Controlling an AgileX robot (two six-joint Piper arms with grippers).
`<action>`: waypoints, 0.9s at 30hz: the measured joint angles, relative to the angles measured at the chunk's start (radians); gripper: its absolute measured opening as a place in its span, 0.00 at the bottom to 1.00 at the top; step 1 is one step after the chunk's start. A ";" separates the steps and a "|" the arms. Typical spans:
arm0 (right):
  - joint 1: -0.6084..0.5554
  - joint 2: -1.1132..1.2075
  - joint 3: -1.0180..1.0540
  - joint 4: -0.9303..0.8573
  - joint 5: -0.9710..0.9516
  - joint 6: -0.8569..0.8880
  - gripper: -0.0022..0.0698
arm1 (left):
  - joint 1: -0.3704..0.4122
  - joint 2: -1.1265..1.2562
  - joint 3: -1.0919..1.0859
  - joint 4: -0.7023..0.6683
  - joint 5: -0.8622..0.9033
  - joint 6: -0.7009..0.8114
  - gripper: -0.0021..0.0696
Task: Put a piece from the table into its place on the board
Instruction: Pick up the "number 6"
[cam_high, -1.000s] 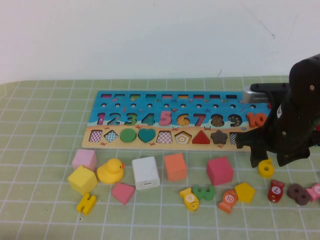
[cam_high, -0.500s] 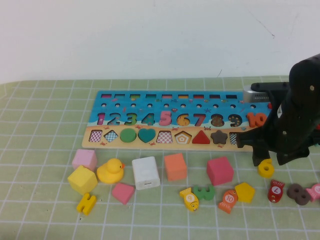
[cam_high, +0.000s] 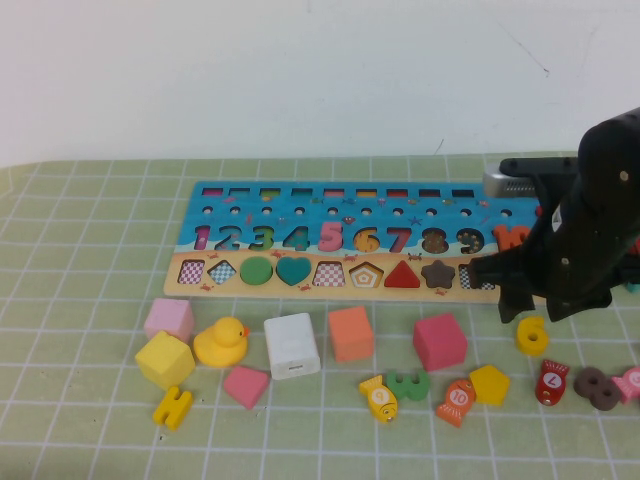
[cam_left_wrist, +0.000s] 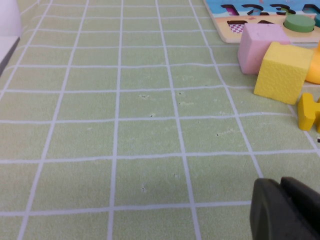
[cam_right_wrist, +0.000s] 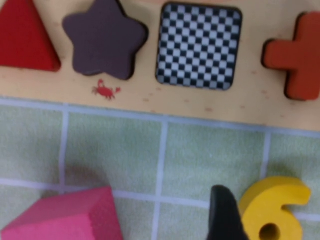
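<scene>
The piece, a yellow numeral 6 with a round hole, lies flat on the table, a grid square in front of the board's right end. The board stretches across the far middle, its tan strip close in the right wrist view. My right gripper hangs just over the piece with its jaws wide apart. One dark finger hangs above the side of the piece; the other is out of frame. My left gripper shows only in the left wrist view, low over bare cloth, fingers pressed together.
A pink cube sits left of the piece. A yellow pentagon, a red fish and a brown 8 lie in front of it. Cubes, a duck and a yellow H fill the front left.
My right arm has shifted slightly up and toward the board, uncovering more of the yellow 6. The 6 has stayed where it lay.
</scene>
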 joint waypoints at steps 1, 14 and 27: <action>0.000 0.000 0.000 0.000 -0.005 0.000 0.57 | 0.000 0.000 0.000 0.000 0.000 0.000 0.03; 0.000 0.000 0.000 -0.002 0.001 0.016 0.57 | 0.000 0.000 0.000 0.000 0.000 0.000 0.03; 0.000 0.000 0.000 -0.002 0.012 0.018 0.57 | 0.000 0.000 0.000 0.000 0.000 0.000 0.03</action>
